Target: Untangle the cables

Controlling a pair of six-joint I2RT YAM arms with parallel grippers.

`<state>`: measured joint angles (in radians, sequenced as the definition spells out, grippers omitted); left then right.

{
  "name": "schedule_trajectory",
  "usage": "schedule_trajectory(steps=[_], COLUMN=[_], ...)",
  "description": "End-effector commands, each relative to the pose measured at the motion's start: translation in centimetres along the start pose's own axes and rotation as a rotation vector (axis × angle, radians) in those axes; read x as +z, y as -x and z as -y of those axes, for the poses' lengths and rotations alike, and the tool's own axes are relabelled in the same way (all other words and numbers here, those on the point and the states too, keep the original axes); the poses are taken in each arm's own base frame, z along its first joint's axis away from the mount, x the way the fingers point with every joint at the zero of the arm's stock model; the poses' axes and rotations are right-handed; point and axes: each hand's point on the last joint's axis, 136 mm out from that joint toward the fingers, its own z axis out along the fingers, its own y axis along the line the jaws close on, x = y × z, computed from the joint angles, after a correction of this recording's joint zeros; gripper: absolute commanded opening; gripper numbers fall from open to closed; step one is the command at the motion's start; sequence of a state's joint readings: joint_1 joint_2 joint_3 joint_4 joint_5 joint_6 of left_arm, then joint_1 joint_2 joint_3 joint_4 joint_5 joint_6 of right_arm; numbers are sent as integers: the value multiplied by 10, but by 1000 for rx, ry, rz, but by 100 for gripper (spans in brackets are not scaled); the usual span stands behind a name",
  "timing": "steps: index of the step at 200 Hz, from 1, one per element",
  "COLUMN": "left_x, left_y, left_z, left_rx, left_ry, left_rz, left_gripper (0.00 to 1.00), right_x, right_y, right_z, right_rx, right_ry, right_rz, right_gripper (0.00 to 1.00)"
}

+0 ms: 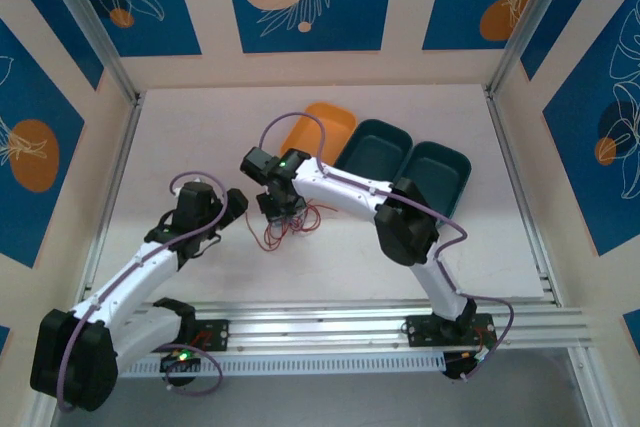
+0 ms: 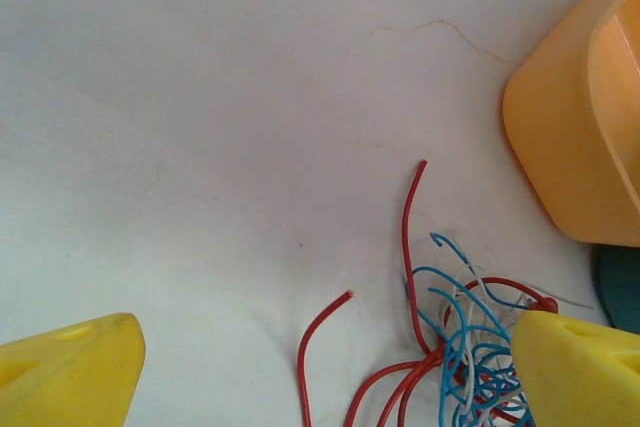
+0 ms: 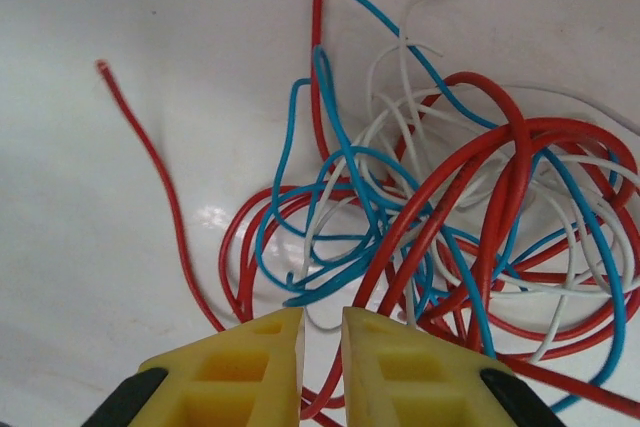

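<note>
Lying tangled on white table — cables; right end effector nearly closed, left end effector spread.

The cables look plastic-coated, smooth and slightly glossy. The table is smooth white, faintly shiny. The orange tray seems matt plastic.

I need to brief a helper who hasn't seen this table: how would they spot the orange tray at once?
Look at the back of the white table, where three trays sit in a row. The orange tray is the leftmost, beyond the tangled cables. Its two neighbours are dark teal.
</note>
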<state>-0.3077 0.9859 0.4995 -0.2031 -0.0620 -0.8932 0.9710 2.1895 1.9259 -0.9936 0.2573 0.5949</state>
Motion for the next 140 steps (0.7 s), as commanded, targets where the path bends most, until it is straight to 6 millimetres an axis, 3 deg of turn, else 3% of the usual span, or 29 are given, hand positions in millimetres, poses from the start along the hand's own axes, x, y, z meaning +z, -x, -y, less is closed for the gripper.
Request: schedule_trajectory(steps=[1,64,140], left_x=[-1,6,8], left_y=[-1,-6,-9], left_z=[-12,-10,-10], left_rx=[-20,-23,-26], left_ry=[35,21,21], left_rz=[3,-26,-37], left_gripper=[94,94,94], right_x=[-3,-1,10], right_y=[3,0,-2], right_z=[3,14,8], right_rx=[5,21,18], right_ry=[-17,-69,-35], right_rz=[-6,-16,-31], right_gripper=[18,19,20])
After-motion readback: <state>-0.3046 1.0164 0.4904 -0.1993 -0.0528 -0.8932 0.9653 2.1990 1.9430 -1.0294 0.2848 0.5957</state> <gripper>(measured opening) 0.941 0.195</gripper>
